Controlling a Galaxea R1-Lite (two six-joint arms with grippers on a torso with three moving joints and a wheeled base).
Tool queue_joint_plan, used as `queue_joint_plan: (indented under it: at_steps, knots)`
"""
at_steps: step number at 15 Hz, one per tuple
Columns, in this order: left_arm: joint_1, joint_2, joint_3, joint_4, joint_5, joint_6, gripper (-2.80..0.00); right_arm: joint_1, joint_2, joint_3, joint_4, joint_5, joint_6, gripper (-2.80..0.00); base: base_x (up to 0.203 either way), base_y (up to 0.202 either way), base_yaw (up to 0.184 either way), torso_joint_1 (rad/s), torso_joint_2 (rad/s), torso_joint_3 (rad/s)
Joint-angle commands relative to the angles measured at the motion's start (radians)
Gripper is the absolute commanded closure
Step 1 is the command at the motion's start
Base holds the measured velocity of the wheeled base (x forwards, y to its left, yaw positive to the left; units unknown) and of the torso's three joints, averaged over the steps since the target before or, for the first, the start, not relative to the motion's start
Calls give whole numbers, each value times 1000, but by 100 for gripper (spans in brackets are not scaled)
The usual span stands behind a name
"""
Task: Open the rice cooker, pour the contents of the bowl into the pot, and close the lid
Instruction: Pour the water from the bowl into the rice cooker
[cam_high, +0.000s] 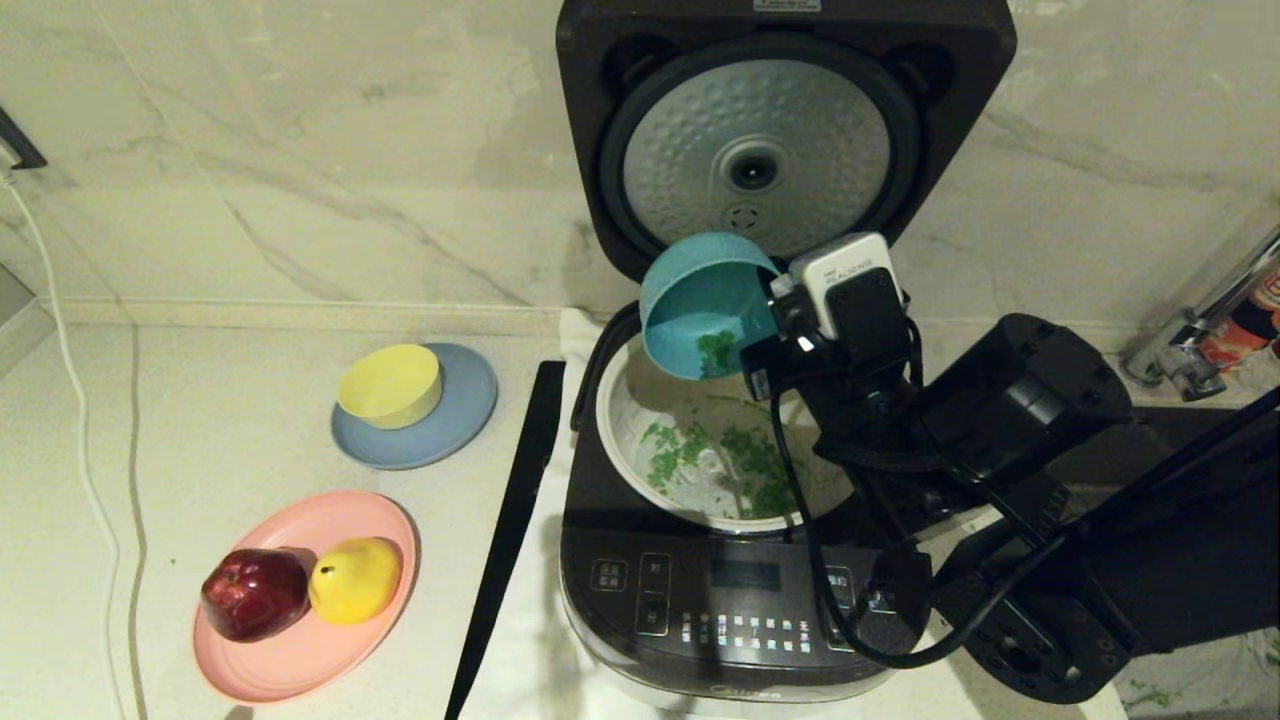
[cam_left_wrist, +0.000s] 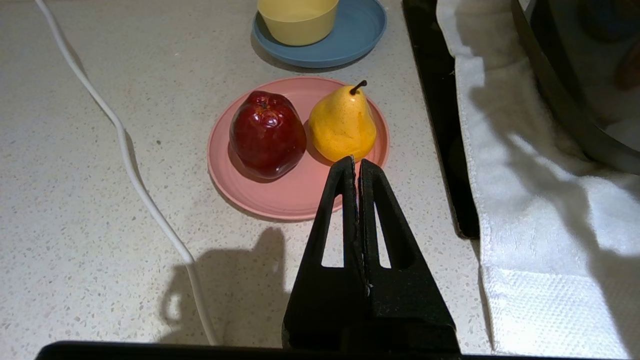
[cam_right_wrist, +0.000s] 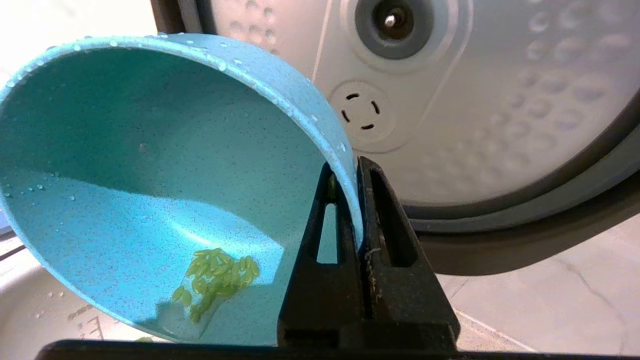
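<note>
- Large dark grey boxy rice cooker (cam_high: 720, 590) standing on a white towel (cam_left_wrist: 545, 210) at the near right of the speckled pale stone surface (cam_high: 230, 400), its front touch panel facing near.
- Dark grey hinged lid (cam_high: 785, 130) raised upright at the far side, dimpled silver underside showing.
- Round cream-white inner pot (cam_high: 640, 395) sitting uncovered in the cooker, scattered with finely chopped bright green bits (cam_high: 690, 445) across its bottom.
- Small round teal-blue plastic bowl (cam_high: 700, 315) held tipped on its side above the far rim of the pot, mouth facing near and down; a small clump of green bits clinging inside, water droplets on the wall.
- Right pincer (cam_right_wrist: 357, 172) clamped on the bowl's rim, one finger inside, one outside.
- Left pincer (cam_left_wrist: 357, 162) parked above the near left of the surface, fingers pressed together, holding nothing.
- Round pink plate (cam_high: 300, 660) at near left carrying a dark red apple (cam_high: 255, 592) and a yellow pear (cam_high: 355, 578), side by side.
- Yellow bowl (cam_high: 390, 385) resting on a blue-grey plate (cam_high: 450, 430) farther back.
- White cable (cam_high: 85, 460) trailing along the left.
</note>
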Motion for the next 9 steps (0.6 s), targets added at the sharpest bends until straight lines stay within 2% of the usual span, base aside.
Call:
queue_joint_plan:
  at_steps: [1, 9]
  knots:
    - [0, -1, 8, -1, 0, 1, 0, -1, -1, 6, -8, -1, -4, 0, 0, 0, 0, 0, 0, 0]
    - [0, -1, 8, -1, 0, 0, 0, 10, 2, 19, -8, 8, -26, 0, 0, 0, 0, 0, 0, 0]
